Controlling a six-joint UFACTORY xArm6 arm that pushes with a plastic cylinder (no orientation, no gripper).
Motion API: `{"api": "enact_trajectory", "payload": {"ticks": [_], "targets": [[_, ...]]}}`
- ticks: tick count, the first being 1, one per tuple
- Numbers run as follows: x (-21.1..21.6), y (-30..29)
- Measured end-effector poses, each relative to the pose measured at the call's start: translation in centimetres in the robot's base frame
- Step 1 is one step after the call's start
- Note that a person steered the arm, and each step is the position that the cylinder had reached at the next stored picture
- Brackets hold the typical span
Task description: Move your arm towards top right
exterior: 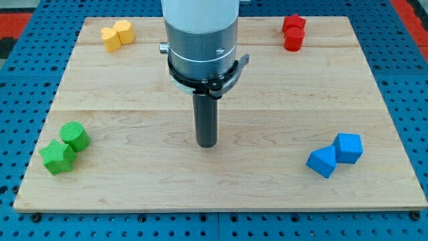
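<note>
My tip (pixel 207 144) rests on the wooden board (pixel 134 100) near its middle, a little toward the view's bottom, touching no block. At the view's top right a red star block (pixel 293 24) sits against a red cylinder (pixel 293 41). At the top left two yellow blocks (pixel 118 35) sit together. At the left a green cylinder (pixel 75 136) touches a green star block (pixel 57 157). At the bottom right two blue blocks, one (pixel 348 147) and another (pixel 322 161), touch each other. All blocks are far from the tip.
The arm's large grey body (pixel 200 40) hangs over the board's top middle and hides part of it. A blue pegboard surface (pixel 20 80) surrounds the board on all sides.
</note>
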State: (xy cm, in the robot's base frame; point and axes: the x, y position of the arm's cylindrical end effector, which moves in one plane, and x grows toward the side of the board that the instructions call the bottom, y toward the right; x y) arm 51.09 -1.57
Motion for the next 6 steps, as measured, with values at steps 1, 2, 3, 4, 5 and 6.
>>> {"api": "enact_trajectory", "payload": {"ticks": [1,2,3,4,5,6], "targets": [[0.0,0.0],[0.0,0.1],[0.1,0.2],[0.6,2.0],[-5.6,7.1],[-10.8,13.6]]}}
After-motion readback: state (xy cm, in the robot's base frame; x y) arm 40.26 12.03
